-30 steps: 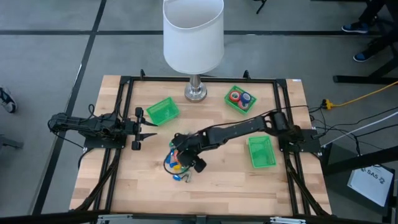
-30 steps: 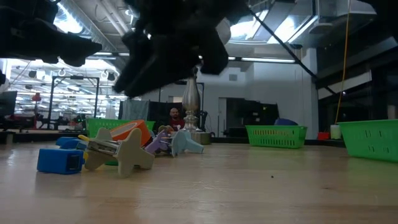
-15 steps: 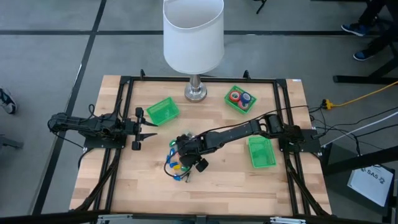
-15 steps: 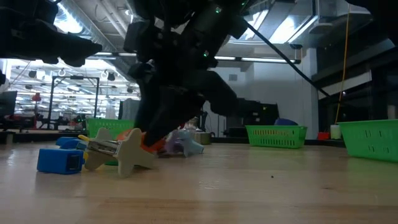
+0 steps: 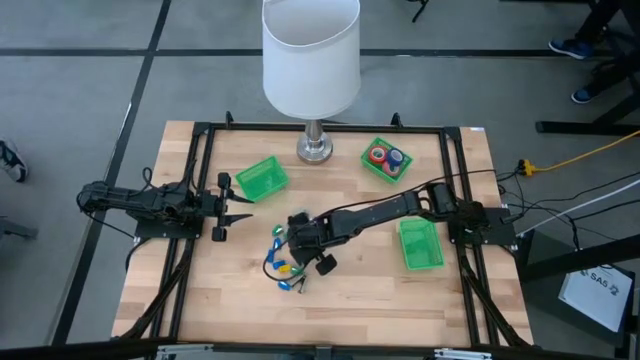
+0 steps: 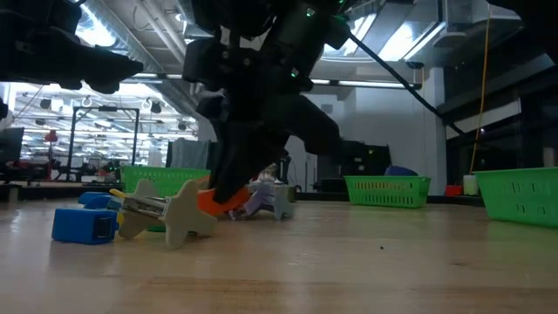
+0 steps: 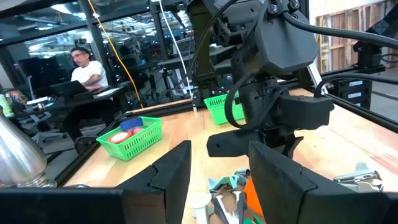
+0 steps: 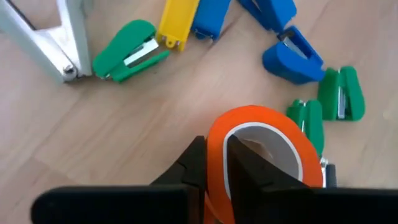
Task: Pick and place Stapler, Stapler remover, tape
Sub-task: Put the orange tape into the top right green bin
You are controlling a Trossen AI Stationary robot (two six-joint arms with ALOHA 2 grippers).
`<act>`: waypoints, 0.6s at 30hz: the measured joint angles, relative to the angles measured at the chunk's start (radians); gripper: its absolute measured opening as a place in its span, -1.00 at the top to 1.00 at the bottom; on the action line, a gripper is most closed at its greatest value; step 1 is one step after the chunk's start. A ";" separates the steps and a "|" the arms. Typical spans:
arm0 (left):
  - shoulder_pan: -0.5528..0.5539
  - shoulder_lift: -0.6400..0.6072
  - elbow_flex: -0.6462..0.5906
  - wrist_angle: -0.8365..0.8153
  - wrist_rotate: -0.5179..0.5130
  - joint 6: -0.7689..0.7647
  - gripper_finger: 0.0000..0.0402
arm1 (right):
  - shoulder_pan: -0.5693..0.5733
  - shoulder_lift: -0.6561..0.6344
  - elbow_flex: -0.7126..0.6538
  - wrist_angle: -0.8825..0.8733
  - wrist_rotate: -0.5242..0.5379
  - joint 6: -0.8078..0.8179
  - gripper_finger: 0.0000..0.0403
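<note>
– So, which step?
– My right gripper is clenched on the orange ring-shaped tape roll, table centre. Left gripper waits parted at nine o'clock.
– Next?
– I'd lift, carry toward the green mesh bin at one o'clock.

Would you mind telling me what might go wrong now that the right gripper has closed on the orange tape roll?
The right gripper pinches only one wall of the orange ring-shaped tape roll, so it may swing or slip when lifted. The green mini staplers lie right beside the roll and could be dragged along. The left gripper waits apart near the left edge.
</note>
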 joint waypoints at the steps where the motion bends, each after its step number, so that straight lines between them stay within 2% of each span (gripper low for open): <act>1: 0.000 0.000 0.000 0.000 0.000 0.000 0.22 | 0.000 -0.005 -0.001 -0.013 -0.009 0.017 0.79; 5: 0.000 0.000 0.000 0.000 0.000 0.000 0.22 | 0.000 -0.061 -0.003 -0.039 -0.073 0.074 0.79; 11: 0.000 0.000 0.000 0.000 0.000 0.000 0.22 | -0.024 -0.169 -0.002 -0.153 -0.081 0.110 0.79; 18: 0.000 0.000 0.000 0.000 0.000 0.000 0.22 | -0.137 -0.286 -0.003 -0.389 -0.098 0.099 0.79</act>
